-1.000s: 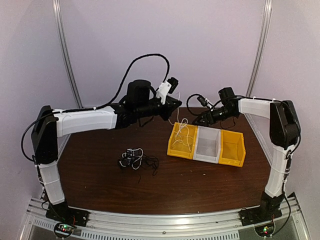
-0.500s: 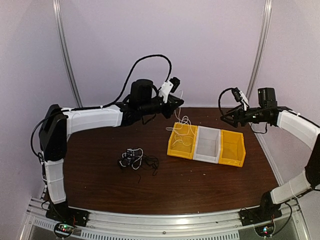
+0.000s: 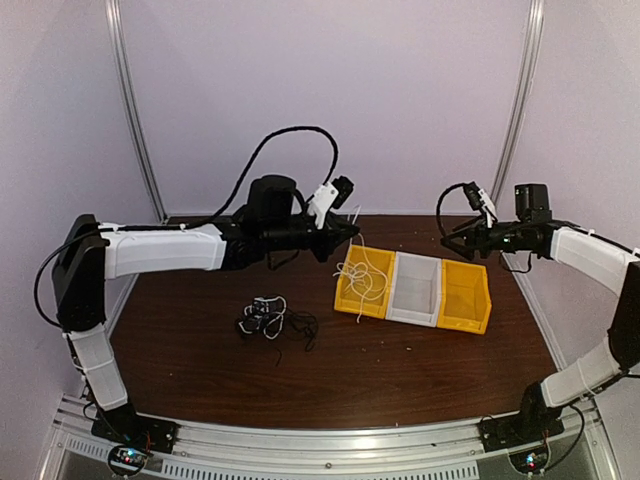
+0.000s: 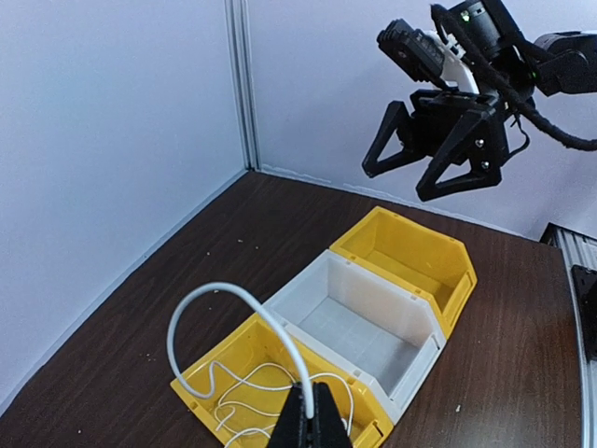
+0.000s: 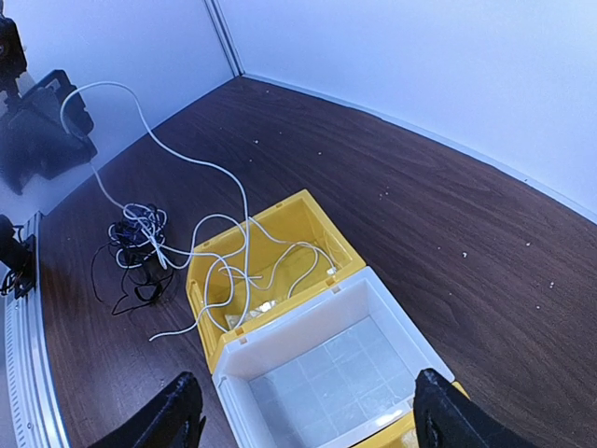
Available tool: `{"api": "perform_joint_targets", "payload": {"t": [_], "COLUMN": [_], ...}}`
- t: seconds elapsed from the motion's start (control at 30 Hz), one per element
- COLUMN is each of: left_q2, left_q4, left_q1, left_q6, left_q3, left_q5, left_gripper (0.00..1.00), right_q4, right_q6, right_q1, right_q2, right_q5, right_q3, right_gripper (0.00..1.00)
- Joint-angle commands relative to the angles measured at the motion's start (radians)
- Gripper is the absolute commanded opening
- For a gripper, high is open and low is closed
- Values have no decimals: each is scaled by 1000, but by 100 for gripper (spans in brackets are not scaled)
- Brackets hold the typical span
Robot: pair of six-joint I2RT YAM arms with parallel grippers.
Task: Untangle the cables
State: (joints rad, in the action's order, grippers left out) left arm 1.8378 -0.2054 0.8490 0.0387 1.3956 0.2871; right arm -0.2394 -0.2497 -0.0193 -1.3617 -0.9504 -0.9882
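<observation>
The left end effector (image 4: 308, 420), extended level above the first yellow bin (image 3: 365, 283), pinches the white cable (image 4: 224, 303); the right end effector (image 4: 422, 149) hovers raised, fingers spread.

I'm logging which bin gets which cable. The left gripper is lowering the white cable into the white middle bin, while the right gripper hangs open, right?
Not quite: the white cable runs from the left gripper into the near yellow bin, not the white middle bin, as the left wrist view shows. The right gripper does hang open.

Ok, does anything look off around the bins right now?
Yes: the white cable held by the left claw isn't fully inside the left yellow bin. One end hangs over the bin's wall onto the table. The dark clump remains tangled.
</observation>
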Motion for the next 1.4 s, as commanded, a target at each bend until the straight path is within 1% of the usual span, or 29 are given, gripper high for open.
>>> {"api": "perform_joint_targets", "payload": {"t": [0.0, 0.17, 0.3, 0.53, 0.63, 0.7, 0.8, 0.9, 1.0, 1.07, 1.13, 1.37], "left_q2": [53, 188, 264, 356, 389, 415, 425, 438, 469, 505, 544, 565], "left_q4": [22, 103, 122, 143, 210, 271, 285, 302, 347, 412, 461, 472], "left_q1": [-2, -2, -2, -2, -2, -1, 0, 6, 10, 10, 10, 18], "left_q6": [13, 1, 12, 101, 161, 186, 227, 246, 280, 325, 344, 365], "left_q3": [39, 190, 264, 294, 316, 344, 343, 356, 400, 462, 518, 546], "left_q5": [-12, -36, -6, 35, -18, -21, 2, -7, -46, -82, -79, -55], "left_gripper": [0, 0, 0, 0, 0, 0, 0, 0, 0, 0, 0, 0], "right_q4": [22, 20, 22, 16, 14, 8, -1, -10, -13, -16, -17, -22], "right_q6": [-10, -15, -18, -30, -36, -42, -49, -56, -60, -60, -62, -64], "right_q1": [6, 6, 7, 6, 7, 6, 6, 6, 6, 7, 6, 7], "right_q2": [-17, -17, -16, -22, -25, -30, -37, -42, -41, -40, -38, -31], "right_q5": [-26, -26, -28, -34, -37, -40, -43, -46, -45, -45, -42, -44], "right_q3": [10, 17, 20, 20, 20, 17, 12, 8, 7, 6, 7, 5], "right_gripper": [78, 78, 78, 78, 78, 78, 78, 78, 78, 78, 78, 78]}}
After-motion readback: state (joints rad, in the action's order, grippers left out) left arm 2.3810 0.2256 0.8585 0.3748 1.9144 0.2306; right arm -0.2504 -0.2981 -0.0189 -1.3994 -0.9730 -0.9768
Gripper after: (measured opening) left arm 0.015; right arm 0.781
